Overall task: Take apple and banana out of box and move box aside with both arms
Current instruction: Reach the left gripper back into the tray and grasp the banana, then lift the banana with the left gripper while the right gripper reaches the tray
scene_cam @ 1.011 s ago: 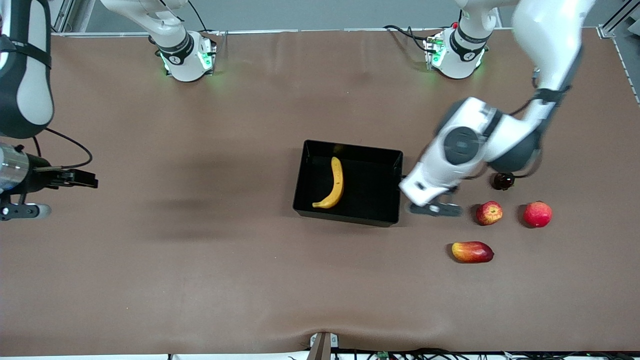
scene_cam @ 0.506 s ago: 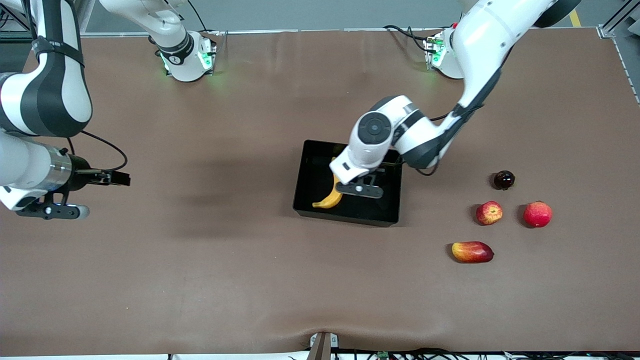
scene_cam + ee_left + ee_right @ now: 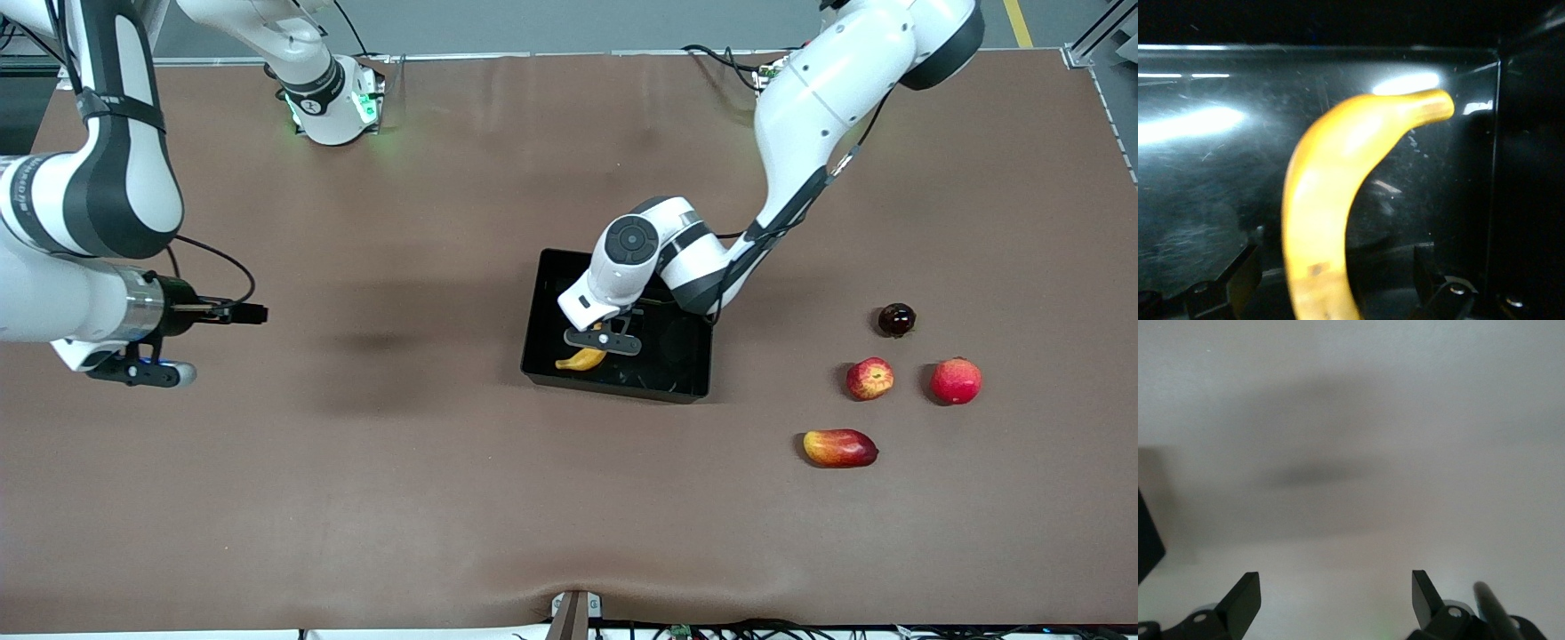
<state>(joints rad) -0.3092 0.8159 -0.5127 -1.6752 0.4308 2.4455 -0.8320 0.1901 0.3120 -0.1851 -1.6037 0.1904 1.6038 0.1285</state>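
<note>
The yellow banana (image 3: 582, 358) lies in the black box (image 3: 677, 348) at mid-table. My left gripper (image 3: 603, 341) is down inside the box, open, with its fingers on either side of the banana and not touching it. In the left wrist view the banana (image 3: 1338, 167) curves up between the two fingertips (image 3: 1248, 260) over the glossy box floor (image 3: 1198, 173). The small red apple (image 3: 869, 379) with yellowish patches sits on the table toward the left arm's end. My right gripper (image 3: 252, 313) is open and empty above bare table toward the right arm's end, and it also shows in the right wrist view (image 3: 1336, 583).
Around the apple lie a larger pink-red round fruit (image 3: 956, 380), an oblong red-yellow mango (image 3: 839, 447) nearer the front camera, and a small dark round fruit (image 3: 896, 319). A corner of the box (image 3: 1148, 540) shows at the edge of the right wrist view.
My left arm swung from beside the apple to over the box and lowered its open gripper around the banana. My right gripper moved over the table toward the box.
</note>
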